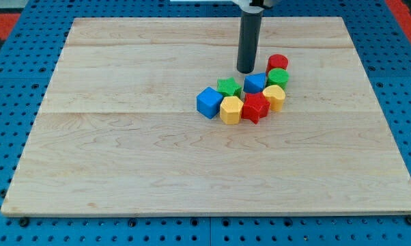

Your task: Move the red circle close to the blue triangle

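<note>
Item: small red plastic circle block (278,62) — probably light, rigid, free-sliding — just right of the jawless rod's tip (246,71), near the blue plastic triangle block (255,83); nothing gripped, push its far side.

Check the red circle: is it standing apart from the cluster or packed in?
Packed in: the red circle sits just behind the green circle, beside the blue triangle. My tip rests just left.

The board (123,157) is pale, smooth, matt wood with fine grain running edge to edge, the rod (249,42) looks dark matt plastic or metal, and the blocks, like the red circle (278,61) and blue triangle (255,83), look like slightly glossy plastic.
</note>
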Available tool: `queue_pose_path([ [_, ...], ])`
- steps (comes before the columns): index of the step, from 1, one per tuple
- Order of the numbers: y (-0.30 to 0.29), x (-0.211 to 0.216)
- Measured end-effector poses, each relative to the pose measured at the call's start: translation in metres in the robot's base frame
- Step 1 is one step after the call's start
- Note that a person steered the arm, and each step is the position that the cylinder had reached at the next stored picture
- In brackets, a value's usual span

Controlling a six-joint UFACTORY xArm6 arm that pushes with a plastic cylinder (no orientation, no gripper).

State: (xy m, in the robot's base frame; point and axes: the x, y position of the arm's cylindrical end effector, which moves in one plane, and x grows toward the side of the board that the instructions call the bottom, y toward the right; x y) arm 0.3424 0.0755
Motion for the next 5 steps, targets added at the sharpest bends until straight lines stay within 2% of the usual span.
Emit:
queue_pose_path([
  [2, 0.004, 0.036],
  [3, 0.004, 0.034],
  [5, 0.004, -0.035],
])
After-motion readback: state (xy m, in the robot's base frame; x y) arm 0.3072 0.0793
